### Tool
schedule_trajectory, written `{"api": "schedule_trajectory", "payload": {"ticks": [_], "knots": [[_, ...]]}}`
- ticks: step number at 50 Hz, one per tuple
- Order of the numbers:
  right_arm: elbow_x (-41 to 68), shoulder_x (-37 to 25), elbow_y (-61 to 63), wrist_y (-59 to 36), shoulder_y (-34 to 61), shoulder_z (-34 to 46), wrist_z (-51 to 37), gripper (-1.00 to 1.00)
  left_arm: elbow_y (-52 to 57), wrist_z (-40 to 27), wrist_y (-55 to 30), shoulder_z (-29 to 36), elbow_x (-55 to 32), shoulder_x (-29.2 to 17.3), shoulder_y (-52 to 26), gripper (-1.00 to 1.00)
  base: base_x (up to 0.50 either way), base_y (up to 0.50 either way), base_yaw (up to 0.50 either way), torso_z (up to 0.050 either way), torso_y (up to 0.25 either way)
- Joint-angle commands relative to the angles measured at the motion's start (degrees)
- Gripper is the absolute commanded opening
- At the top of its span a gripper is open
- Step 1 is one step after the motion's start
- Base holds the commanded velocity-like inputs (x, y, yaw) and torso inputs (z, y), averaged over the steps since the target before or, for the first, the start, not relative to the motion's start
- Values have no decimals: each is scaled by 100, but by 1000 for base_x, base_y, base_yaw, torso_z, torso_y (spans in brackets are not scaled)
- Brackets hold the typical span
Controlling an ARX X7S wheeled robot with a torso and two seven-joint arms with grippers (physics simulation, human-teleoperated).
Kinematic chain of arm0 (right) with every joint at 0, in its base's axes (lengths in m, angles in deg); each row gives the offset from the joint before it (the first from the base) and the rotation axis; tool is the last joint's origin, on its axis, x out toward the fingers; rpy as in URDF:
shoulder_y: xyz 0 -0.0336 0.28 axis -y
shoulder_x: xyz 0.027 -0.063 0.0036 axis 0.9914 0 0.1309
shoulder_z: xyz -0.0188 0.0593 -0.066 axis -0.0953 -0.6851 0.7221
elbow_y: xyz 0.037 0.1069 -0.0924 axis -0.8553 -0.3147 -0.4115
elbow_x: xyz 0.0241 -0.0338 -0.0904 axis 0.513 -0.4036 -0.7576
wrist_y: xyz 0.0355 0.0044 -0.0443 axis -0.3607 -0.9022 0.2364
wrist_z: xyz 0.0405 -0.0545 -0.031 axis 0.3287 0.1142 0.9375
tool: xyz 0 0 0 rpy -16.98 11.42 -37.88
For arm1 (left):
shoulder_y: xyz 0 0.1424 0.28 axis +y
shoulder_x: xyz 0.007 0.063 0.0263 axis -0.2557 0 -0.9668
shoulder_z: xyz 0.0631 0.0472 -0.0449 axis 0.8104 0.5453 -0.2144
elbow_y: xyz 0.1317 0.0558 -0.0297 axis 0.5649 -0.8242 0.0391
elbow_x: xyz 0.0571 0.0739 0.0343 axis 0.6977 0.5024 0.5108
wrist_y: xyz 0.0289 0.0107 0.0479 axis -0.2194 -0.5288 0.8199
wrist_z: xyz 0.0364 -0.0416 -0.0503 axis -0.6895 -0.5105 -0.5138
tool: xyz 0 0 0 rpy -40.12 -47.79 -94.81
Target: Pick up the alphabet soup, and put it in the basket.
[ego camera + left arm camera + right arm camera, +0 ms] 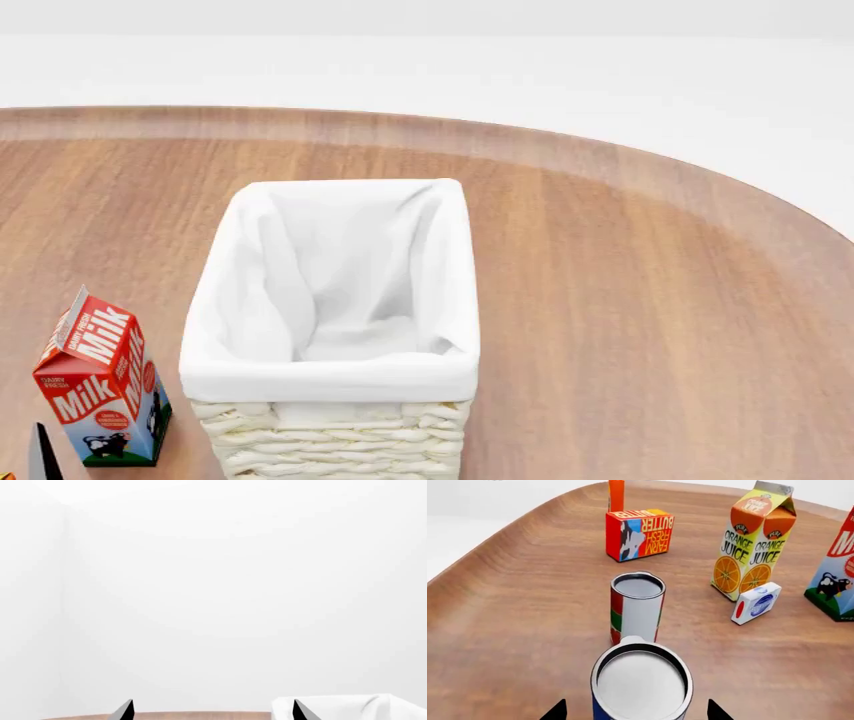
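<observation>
The right claw [636, 711] stands open, its tips flanking the alphabet soup [640, 684] upright on the tabletop [514, 630]. The left claw [212, 711], also open, hangs beside the basket [373, 707].

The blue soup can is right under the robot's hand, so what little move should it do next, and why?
Probably lower the right end effector and close on the alphabet soup: its fingertips sit open on either side of the can, not yet gripping. The red-and-green can stands just behind, so go straight down.
</observation>
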Motion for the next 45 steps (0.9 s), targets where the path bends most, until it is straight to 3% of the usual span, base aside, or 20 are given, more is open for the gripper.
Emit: {"api": "schedule_trajectory", "payload": {"ticks": [1, 45], "knots": [[-68, 46, -40, -42, 46, 58, -9, 100, 0, -17, 8, 8, -3, -12, 1, 100, 0, 0, 0, 0, 0], [-432, 196, -314, 200, 185, 147, -265, 100, 40, -89, 36, 31, 16, -64, 33, 100, 0, 0, 0, 0, 0]]}}
